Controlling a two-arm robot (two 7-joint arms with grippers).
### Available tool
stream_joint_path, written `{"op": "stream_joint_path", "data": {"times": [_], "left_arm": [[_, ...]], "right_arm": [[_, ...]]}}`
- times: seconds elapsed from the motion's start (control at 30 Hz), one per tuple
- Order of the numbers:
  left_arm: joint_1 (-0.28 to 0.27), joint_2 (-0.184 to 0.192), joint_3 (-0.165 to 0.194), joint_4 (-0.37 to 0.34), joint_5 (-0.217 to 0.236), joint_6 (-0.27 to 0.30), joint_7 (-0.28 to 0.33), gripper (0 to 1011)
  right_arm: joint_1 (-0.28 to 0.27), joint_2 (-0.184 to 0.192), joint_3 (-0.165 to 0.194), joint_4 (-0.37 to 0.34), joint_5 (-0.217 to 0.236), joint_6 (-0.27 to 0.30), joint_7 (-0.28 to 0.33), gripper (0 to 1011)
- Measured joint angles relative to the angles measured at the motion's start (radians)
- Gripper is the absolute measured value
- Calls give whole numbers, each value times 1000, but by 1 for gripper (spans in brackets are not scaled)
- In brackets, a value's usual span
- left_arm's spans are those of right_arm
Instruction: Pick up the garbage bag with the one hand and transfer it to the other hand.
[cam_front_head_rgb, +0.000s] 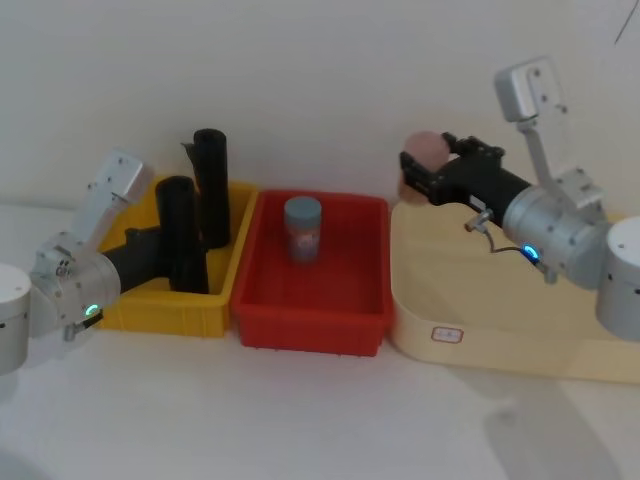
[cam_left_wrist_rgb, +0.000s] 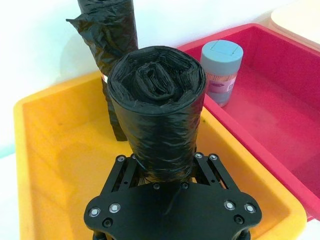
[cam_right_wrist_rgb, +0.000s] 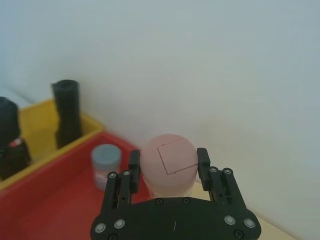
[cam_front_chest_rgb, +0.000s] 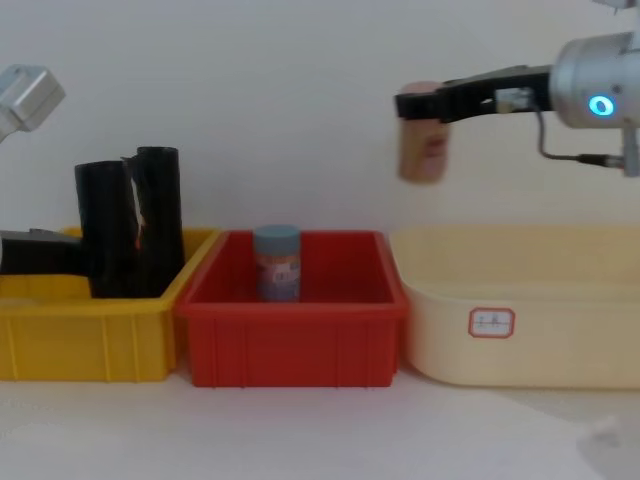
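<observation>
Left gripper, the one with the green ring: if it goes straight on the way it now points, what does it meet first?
The thick black glossy plastic roll, standing in the yellow plastic bin: it is directly before the left gripper. Depth beyond it is unclear.

Soft even light, faint sheen on the garbage bag.

From the garbage bag, clamped in my left gripper, the thinner roll crowds in at 1 o'clock, just beside it, and the yellow bin walls ring it low down. Straight up looks open. At 3 o'clock the air over the red bin is free above the blue-lidded jar. Farther that way my right gripper, closed on a pink-capped bottle, hangs over the cream tub.
</observation>
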Motion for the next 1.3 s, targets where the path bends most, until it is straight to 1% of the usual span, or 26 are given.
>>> {"op": "stream_joint_path", "data": {"times": [0.1, 0.23, 0.27, 0.3, 0.4, 0.53, 0.67, 0.73, 0.97, 1.13, 1.3], "left_arm": [[0, 0, 0, 0, 0, 0, 0, 400], [0, 0, 0, 0, 0, 0, 0, 400], [0, 0, 0, 0, 0, 0, 0, 400], [0, 0, 0, 0, 0, 0, 0, 400], [0, 0, 0, 0, 0, 0, 0, 400], [0, 0, 0, 0, 0, 0, 0, 400], [0, 0, 0, 0, 0, 0, 0, 400], [0, 0, 0, 0, 0, 0, 0, 400], [0, 0, 0, 0, 0, 0, 0, 400], [0, 0, 0, 0, 0, 0, 0, 400], [0, 3, -2, -17, -1, -3, 1, 400]], "right_arm": [[-37, 21, 23, -53, -12, 16, -48, 660], [-78, 42, 49, -101, -20, 35, -93, 660], [-96, 50, 61, -119, -23, 44, -109, 660], [-96, 50, 61, -119, -23, 44, -109, 659], [-133, 65, 88, -150, -25, 68, -149, 660], [-171, 79, 116, -174, -25, 90, -181, 663], [-201, 90, 139, -193, -24, 106, -204, 752], [-213, 95, 149, -201, -24, 115, -216, 827], [-241, 105, 170, -218, -22, 130, -238, 999], [-253, 109, 179, -226, -22, 137, -248, 1001], [-263, 113, 186, -231, -21, 142, -256, 1001]]}}
